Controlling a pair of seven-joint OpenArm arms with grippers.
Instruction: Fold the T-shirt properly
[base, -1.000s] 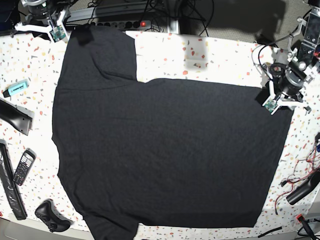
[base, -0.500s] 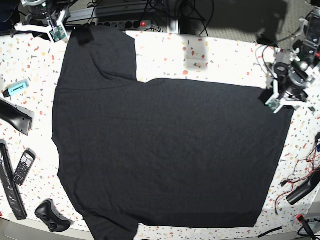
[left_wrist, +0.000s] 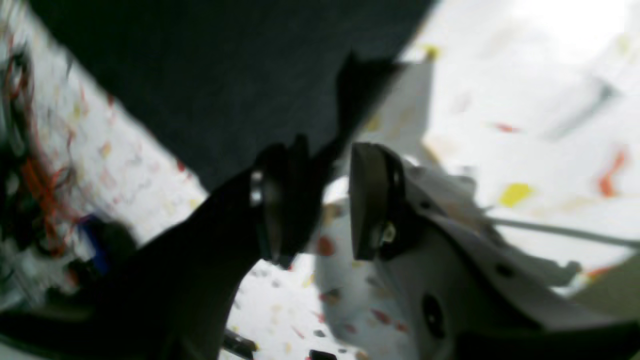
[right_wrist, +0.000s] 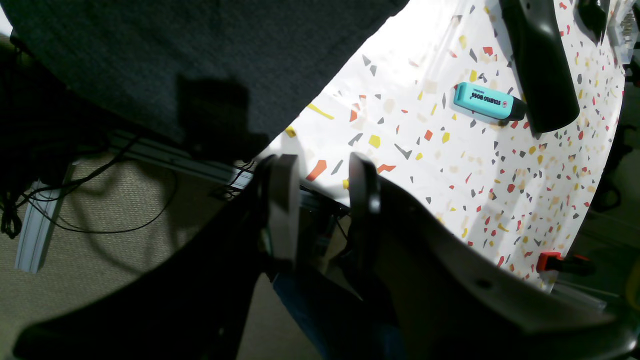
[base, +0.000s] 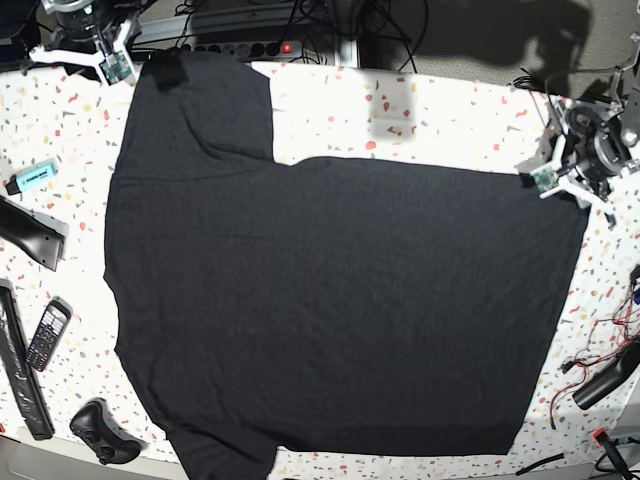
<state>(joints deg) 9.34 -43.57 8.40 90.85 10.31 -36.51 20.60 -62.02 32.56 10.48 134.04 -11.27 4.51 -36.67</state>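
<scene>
This looks like a robotics lab or workshop bench rather than a home. A worktop with a speckled terrazzo-pattern cover carries two camera-fitted robot arms at the upper left and upper right of the base view, and a power strip with a lit red switch lies among tangled cables along the top edge. Loose gear lies around the edges: a turquoise highlighter, an old keypad phone and a black game controller at the left, red and black wires at the lower right.
</scene>
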